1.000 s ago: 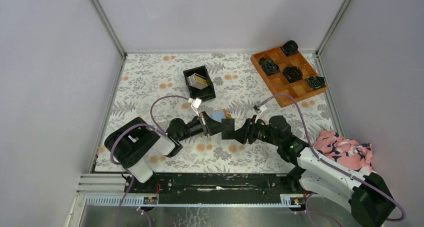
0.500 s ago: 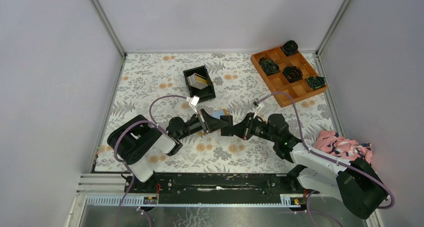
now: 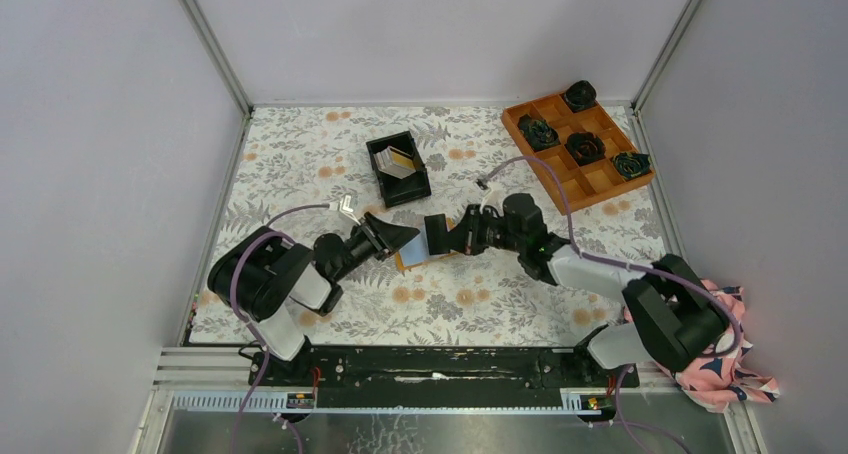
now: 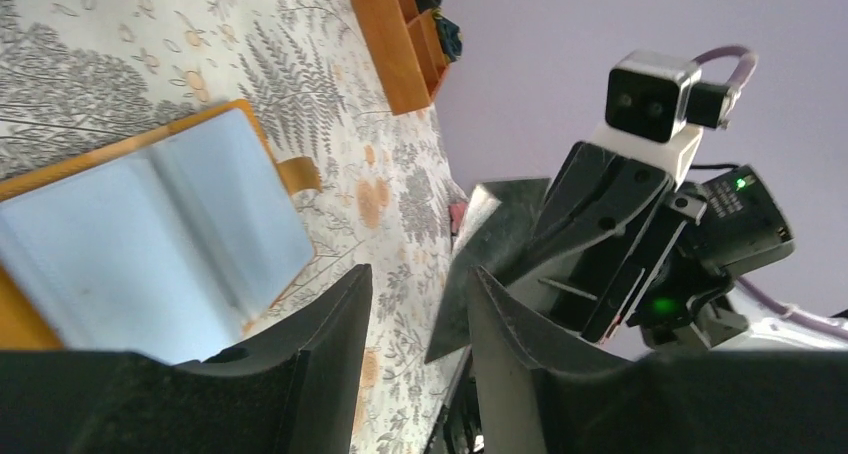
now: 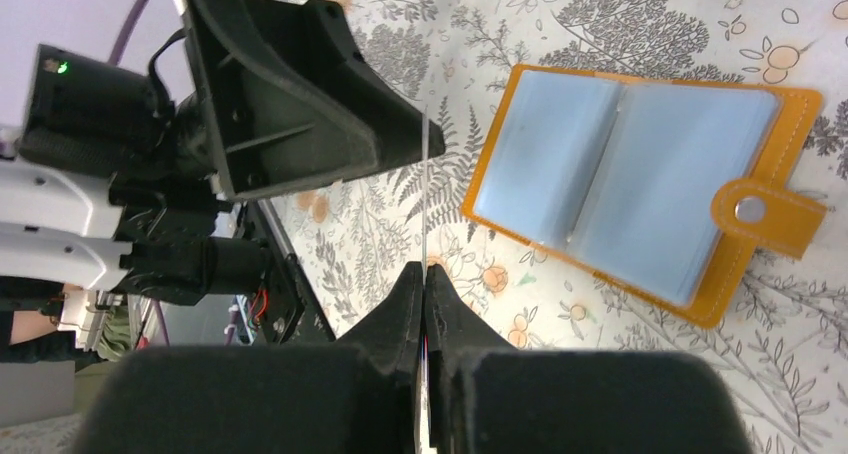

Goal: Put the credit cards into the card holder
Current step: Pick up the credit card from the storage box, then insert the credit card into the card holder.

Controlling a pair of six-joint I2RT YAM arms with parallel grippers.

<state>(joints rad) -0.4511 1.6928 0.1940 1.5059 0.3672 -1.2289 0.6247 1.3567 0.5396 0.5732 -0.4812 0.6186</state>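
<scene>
The card holder (image 5: 640, 189) lies open on the floral table, orange-tan outside with its light blue pockets facing up; it also shows in the overhead view (image 3: 415, 252) and the left wrist view (image 4: 150, 234). My right gripper (image 5: 424, 266) is shut on one credit card (image 5: 424, 189), seen edge-on as a thin upright line just left of the holder. My left gripper (image 4: 420, 274) stands open with nothing between its fingers, facing the right gripper (image 3: 440, 234) a short way off. More credit cards (image 3: 400, 161) lie in the black bin (image 3: 383, 181).
An orange compartment tray (image 3: 560, 189) with dark rosettes sits at the back right. A pink patterned cloth (image 3: 725, 379) lies beside the right arm's base. Grey walls close in the table on three sides.
The left gripper has opened, let go of the card and drawn back to the left. The right gripper has shut on that card and moved left over the card holder.
</scene>
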